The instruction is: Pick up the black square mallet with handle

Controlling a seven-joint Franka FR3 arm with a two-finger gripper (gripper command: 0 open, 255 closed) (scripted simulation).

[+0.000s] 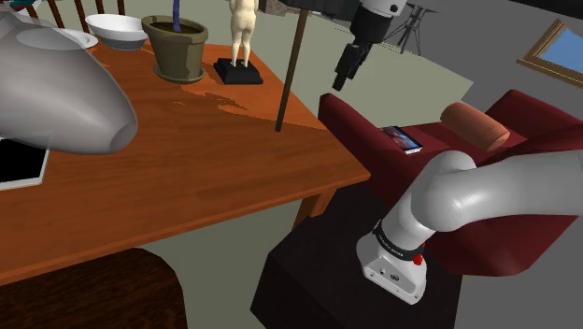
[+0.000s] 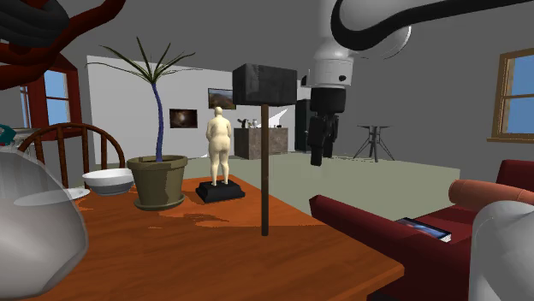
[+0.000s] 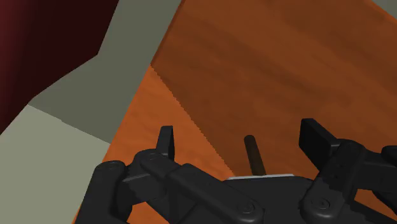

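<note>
The mallet stands upright on the end of its handle, with its dark square head at the top. It rests on the orange-brown wooden table, near the edge that faces the dark red sofa. In the shoulder view the brown handle rises out of the top of the picture.

The gripper hangs in the air, pointing down, just to the second exterior view's right of the mallet. It sits at about the height of the upper handle and is clear of it. In the shoulder view the gripper is likewise to the right of the handle, with a gap between them. In the wrist view the 2 black fingers stand well apart around the gripper's centre. A thin dark rod, apparently the handle, shows between them and touches neither. Under the gripper lie the table's edge, a strip of pale floor and a corner of the sofa.

Farther along the table stand a pale figurine on a black base, a potted plant and a white bowl. A large grey rounded object lies at the shoulder view's left. On the sofa are a book or magazine and a round cushion.
</note>
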